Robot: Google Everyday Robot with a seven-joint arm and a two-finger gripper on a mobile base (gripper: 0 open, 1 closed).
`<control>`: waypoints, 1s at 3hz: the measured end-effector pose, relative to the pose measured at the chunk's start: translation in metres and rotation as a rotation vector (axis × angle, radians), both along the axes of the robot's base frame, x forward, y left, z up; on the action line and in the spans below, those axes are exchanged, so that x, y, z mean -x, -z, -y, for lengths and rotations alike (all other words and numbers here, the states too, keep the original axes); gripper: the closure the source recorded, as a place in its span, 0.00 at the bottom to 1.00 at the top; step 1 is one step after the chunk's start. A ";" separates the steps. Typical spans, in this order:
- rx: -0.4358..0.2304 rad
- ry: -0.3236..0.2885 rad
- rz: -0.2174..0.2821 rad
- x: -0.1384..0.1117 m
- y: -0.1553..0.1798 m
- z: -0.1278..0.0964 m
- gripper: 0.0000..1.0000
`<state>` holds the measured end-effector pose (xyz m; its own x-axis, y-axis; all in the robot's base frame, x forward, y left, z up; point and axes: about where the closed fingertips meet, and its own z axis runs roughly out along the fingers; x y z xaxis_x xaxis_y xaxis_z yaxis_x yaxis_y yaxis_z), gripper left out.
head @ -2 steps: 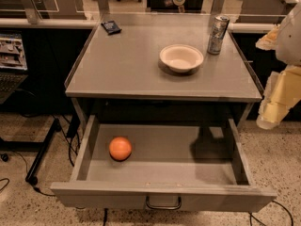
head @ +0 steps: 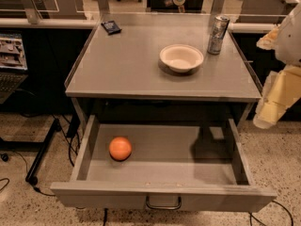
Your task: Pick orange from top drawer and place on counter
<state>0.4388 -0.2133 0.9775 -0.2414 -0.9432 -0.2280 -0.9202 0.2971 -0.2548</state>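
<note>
The orange [head: 120, 148] lies in the left half of the open top drawer [head: 162, 194], on the drawer floor near its left wall. The drawer is pulled fully out below the counter [head: 127, 65], with its loop handle at the front middle. My gripper [head: 274, 100] hangs at the far right of the camera view, outside the cabinet's right side, well above counter height. It is well apart from the orange and holds nothing that I can see.
On the counter stand a white bowl [head: 181, 57] and a metal can [head: 217, 35] at the back right, and a small dark object [head: 111, 27] at the back left. Cables and a dark stand leg [head: 42, 152] lie on the floor to the left.
</note>
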 end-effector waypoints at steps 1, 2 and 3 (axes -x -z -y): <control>-0.068 0.052 0.007 0.006 0.009 -0.031 0.00; -0.145 0.058 -0.057 0.005 0.050 -0.087 0.00; -0.145 0.058 -0.057 0.005 0.050 -0.087 0.00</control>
